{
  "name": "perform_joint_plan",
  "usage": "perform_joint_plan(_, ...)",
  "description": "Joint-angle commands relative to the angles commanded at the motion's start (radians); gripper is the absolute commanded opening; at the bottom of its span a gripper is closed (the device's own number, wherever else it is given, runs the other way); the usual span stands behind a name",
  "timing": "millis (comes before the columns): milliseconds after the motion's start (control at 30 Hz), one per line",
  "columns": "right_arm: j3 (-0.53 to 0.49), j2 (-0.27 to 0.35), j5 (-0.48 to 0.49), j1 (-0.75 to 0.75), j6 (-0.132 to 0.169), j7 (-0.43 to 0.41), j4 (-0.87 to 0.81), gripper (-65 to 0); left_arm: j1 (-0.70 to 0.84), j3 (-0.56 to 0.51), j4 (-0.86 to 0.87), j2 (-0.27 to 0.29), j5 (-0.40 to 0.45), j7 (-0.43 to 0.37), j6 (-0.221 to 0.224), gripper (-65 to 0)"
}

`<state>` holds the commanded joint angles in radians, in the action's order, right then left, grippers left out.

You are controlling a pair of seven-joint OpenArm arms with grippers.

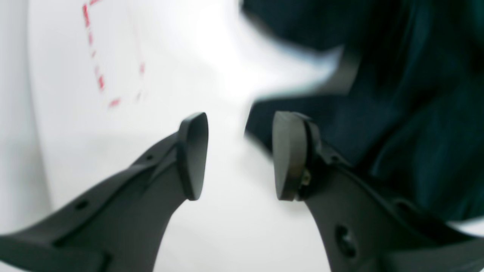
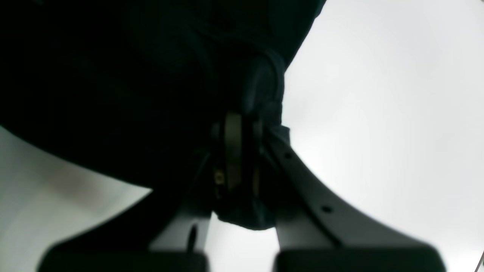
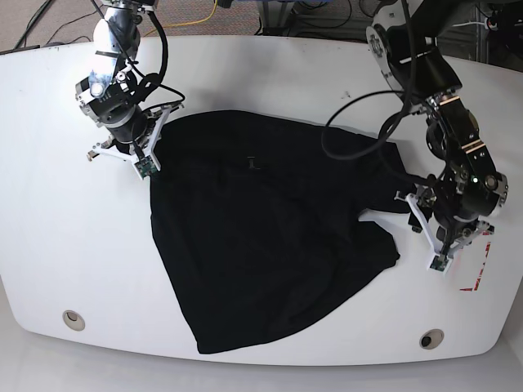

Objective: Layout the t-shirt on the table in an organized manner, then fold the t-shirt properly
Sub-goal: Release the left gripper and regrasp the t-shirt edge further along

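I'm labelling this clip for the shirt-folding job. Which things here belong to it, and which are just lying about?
Part of the job:
- t-shirt, black, spread unevenly
- table, white
- right gripper, shut on the t-shirt's edge
- left gripper, open beside the fabric

Just there:
- red tape marks
- grommet holes
- floor cables behind the table

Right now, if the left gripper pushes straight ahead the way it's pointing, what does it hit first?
Probably bare glossy white table: the open left gripper frames white surface between its fingertips. The black fabric t-shirt edge lies just to the side; blur makes depth uncertain.
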<state>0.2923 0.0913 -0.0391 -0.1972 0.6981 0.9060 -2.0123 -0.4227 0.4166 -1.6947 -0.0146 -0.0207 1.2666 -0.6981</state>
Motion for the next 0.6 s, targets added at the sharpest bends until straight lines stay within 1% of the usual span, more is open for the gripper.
perform_joint_plan(100,-0.003,-0.003,0.002,-0.012,0.0,0.0,0.0,-65.0,-0.051,0.014,0.091,0.0,0.0,-0.071,0.0,-38.3)
perform_joint_plan(200,-0.005,-0.006,0.003,-0.017,0.0,0.0,0.0,-65.0,-0.104,0.035,0.203,0.0,-0.002,-0.143,0.047,-38.3)
perform_joint_plan(333,-0.006,-0.008,0.008,-0.018,0.0,0.0,0.0,-65.0,-0.152,0.068,0.334,0.0,-0.002,-0.209,0.105,-38.2)
perform_joint_plan(467,-0.006,-0.008,0.009,-0.018,0.0,0.0,0.0,-65.0,-0.178,0.114,0.434,0.0,-0.002,-0.264,0.145,-38.2)
perform_joint_plan(500,-0.006,-0.008,0.009,-0.018,0.0,0.0,0.0,-65.0,-0.186,0.132,0.471,0.0,-0.002,-0.299,0.173,-38.2)
perform_joint_plan(533,-0.006,-0.008,0.009,-0.018,0.0,0.0,-0.002,-65.0,-0.189,0.14,0.486,0.0,-0.002,-0.316,0.186,-38.2)
perform_joint_plan(600,-0.006,-0.008,0.009,-0.018,0.0,0.0,-0.002,-65.0,-0.192,0.163,0.537,0.0,-0.002,-0.365,0.243,-36.9)
